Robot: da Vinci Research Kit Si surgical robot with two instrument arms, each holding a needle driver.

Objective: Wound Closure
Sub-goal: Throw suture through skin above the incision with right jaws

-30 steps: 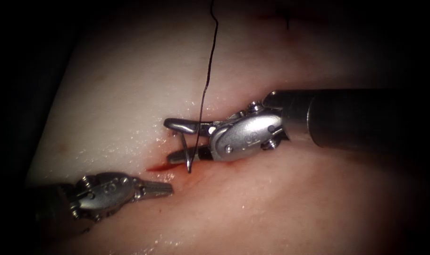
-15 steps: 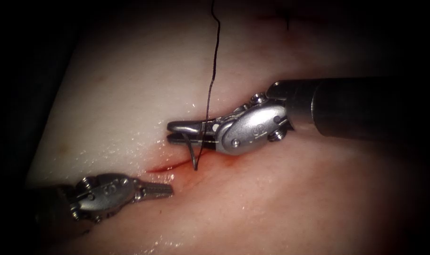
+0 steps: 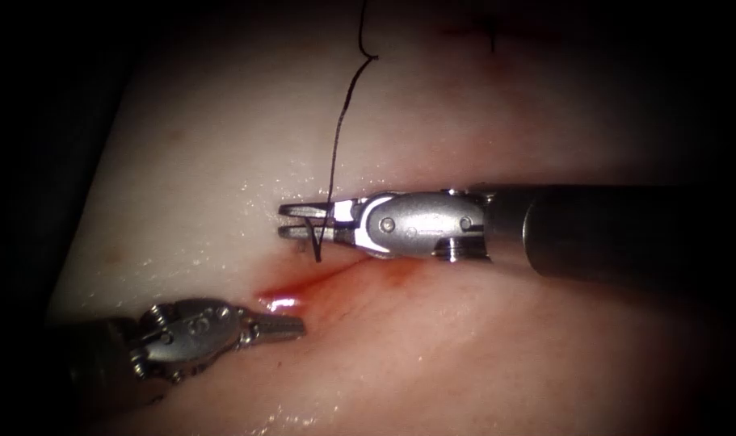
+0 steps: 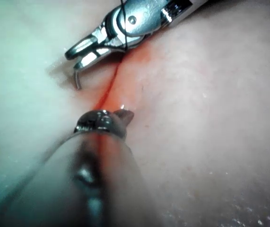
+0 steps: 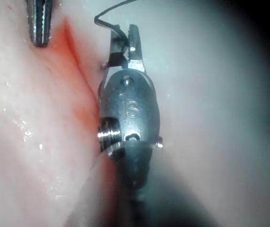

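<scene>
The right end effector (image 3: 303,220) reaches in from the right and pinches the needle (image 3: 313,242) between its nearly closed jaws. The needle hangs down from them, its point aimed at the tissue (image 3: 206,161) just above the cut (image 3: 319,278), but I cannot tell if it touches. That grip looks meant to keep the needle steady. The thread (image 3: 335,145) runs up from the jaws. The left end effector (image 3: 291,327) rests closed below the cut's left end, holding nothing, near the red fluid (image 3: 283,300).
</scene>
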